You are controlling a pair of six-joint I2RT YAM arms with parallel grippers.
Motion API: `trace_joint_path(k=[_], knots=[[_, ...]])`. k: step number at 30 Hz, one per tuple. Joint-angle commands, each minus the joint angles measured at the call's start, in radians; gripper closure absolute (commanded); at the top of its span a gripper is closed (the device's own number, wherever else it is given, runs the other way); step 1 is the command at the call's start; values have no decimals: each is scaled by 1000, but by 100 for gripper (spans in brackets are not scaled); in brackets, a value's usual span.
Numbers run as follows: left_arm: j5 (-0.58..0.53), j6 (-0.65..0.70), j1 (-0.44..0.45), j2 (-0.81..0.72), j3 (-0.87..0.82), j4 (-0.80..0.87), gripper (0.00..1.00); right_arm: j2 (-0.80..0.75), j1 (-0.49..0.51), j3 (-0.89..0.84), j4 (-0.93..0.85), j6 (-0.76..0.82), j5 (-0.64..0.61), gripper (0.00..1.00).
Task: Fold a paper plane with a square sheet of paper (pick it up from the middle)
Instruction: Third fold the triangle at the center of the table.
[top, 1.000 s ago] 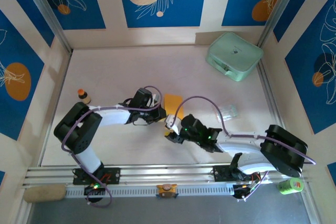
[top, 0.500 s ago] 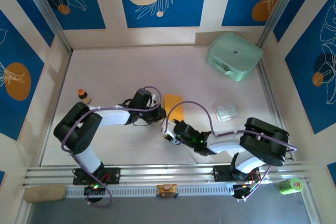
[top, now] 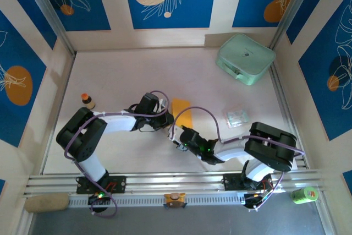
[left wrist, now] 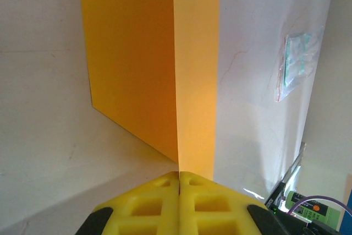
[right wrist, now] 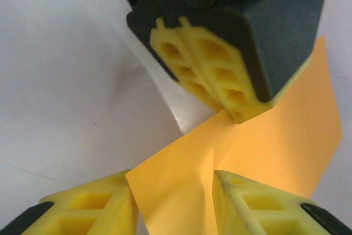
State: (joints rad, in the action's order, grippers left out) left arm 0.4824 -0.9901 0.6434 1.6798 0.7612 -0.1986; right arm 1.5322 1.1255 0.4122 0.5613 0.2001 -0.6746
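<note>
Right gripper (right wrist: 173, 193) nearer, half-open astride paper sheet (left wrist: 140, 53); left gripper (left wrist: 179, 176) tight on it.

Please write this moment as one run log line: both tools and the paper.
left tool: shut on paper | right tool: open, astride paper corner | paper: creased

The square sheet of paper (left wrist: 132, 53) is matt orange-yellow and smooth, with one sharp crease. The left end effector (left wrist: 179, 175) has yellow moulded plastic fingers (left wrist: 148, 207) with hollow cells, in matt black casing (right wrist: 275, 31). The table (left wrist: 38, 108) is pale, smooth, faintly glossy. At right, a clear crinkled plastic bag (left wrist: 300, 59).
</note>
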Motion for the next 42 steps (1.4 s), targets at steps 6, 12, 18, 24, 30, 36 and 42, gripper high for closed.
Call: trace_joint_path(k=[6, 12, 18, 24, 30, 36, 42], knots=[[5, 5, -8, -16, 3, 7, 99, -43, 3, -10, 25, -42, 3, 69], [2, 4, -8, -20, 3, 13, 99, -50, 1, -12, 22, -49, 1, 78], [-4, 7, -8, -24, 1, 18, 99, -61, -4, -13, 14, -65, 9, 89], [-17, 16, -8, -23, 4, 36, 82, -80, -16, -4, -28, -103, 40, 99], [-93, 89, -8, -100, 32, 197, 62, -120, -67, 10, -103, -227, 212, 99], [-210, 138, -11, -210, 21, 310, 50, -142, -112, 21, -174, -281, 306, 99], [-279, 178, -18, -264, 36, 351, 49, -173, -169, 55, -281, -367, 399, 99]])
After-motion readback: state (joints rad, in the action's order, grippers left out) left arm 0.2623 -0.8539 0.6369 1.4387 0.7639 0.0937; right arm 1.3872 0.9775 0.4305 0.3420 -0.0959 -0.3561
